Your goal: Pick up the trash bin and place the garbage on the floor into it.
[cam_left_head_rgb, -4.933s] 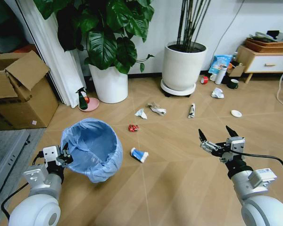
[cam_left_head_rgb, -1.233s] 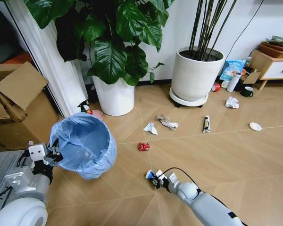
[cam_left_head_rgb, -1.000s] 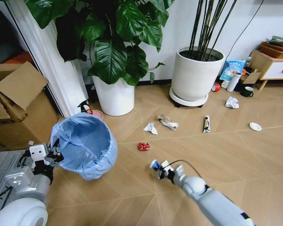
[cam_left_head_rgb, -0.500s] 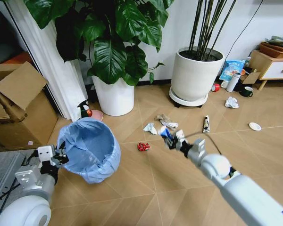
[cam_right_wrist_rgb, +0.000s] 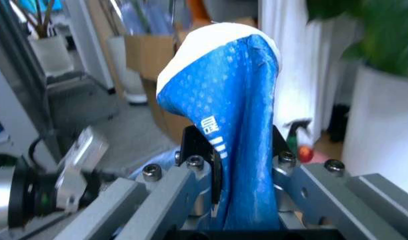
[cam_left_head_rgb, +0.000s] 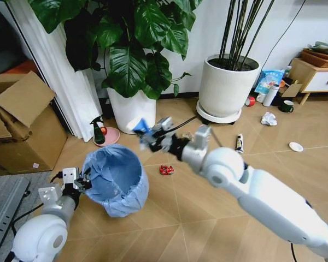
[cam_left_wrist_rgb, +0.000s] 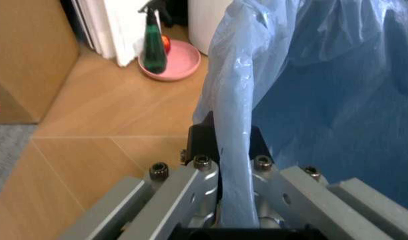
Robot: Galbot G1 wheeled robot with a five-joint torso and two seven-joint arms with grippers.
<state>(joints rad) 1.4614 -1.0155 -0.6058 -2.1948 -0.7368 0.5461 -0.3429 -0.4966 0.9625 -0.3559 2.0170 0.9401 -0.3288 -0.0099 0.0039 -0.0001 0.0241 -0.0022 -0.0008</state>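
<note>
The trash bin (cam_left_head_rgb: 116, 177), lined with a crinkly light blue bag, is held tilted just above the floor (cam_left_head_rgb: 208, 229). My left gripper (cam_left_head_rgb: 79, 183) is shut on its rim; in the left wrist view the fingers (cam_left_wrist_rgb: 234, 170) pinch the bag's edge (cam_left_wrist_rgb: 237, 100). My right gripper (cam_left_head_rgb: 148, 135) is shut on the crushed blue-white cup (cam_left_head_rgb: 141, 127), raised above and just behind the bin's far rim. In the right wrist view the cup (cam_right_wrist_rgb: 224, 110) stands between the jaws. Other garbage lies on the floor: a red can (cam_left_head_rgb: 165, 170), a tube (cam_left_head_rgb: 239, 143), a white disc (cam_left_head_rgb: 296, 146), a paper wad (cam_left_head_rgb: 269, 118).
Two big white plant pots (cam_left_head_rgb: 132, 114) (cam_left_head_rgb: 224, 87) stand along the back wall. A green spray bottle (cam_left_head_rgb: 98, 131) stands on a pink dish (cam_left_head_rgb: 108, 136) behind the bin. Cardboard boxes (cam_left_head_rgb: 19, 125) sit at the left, a wooden cabinet (cam_left_head_rgb: 317, 76) at the far right.
My right gripper closed on the cup on the floor, lifted it and carried it up and left to the bin's far rim. The left arm moved the bin rightwards.
</note>
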